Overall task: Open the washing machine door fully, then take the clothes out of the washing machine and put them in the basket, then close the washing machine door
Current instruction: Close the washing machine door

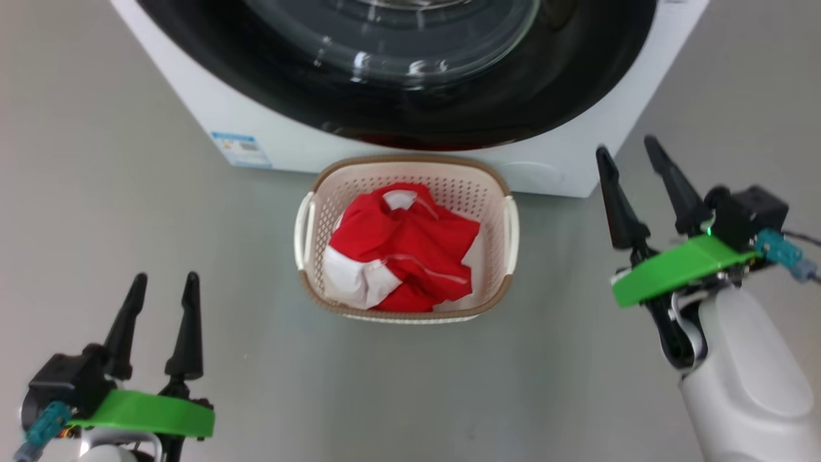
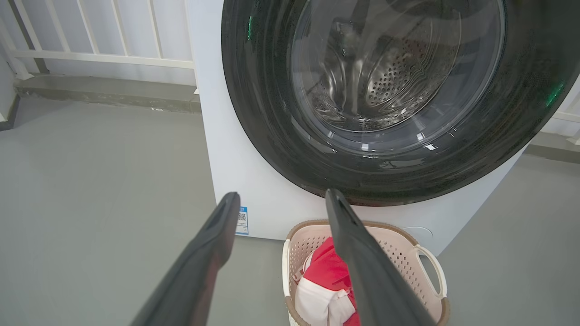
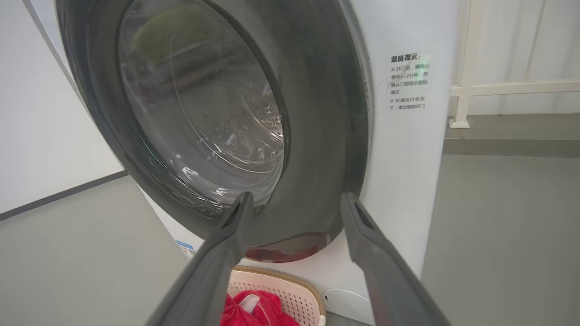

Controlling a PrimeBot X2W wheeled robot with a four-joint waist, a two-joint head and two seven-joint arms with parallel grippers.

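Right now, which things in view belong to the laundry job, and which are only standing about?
Job: washing machine door, washing machine, clothes, basket.
Not the job: white railing, blue sticker, printed notice.

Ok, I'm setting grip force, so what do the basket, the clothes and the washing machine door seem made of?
The basket: likely moulded plastic, matte cream, perforated walls, brown woven-look rim. The clothes: soft thin fabric, red and white, crumpled in folds. The washing machine door: glossy black ring, probably plastic, around clear glass with bright reflections.
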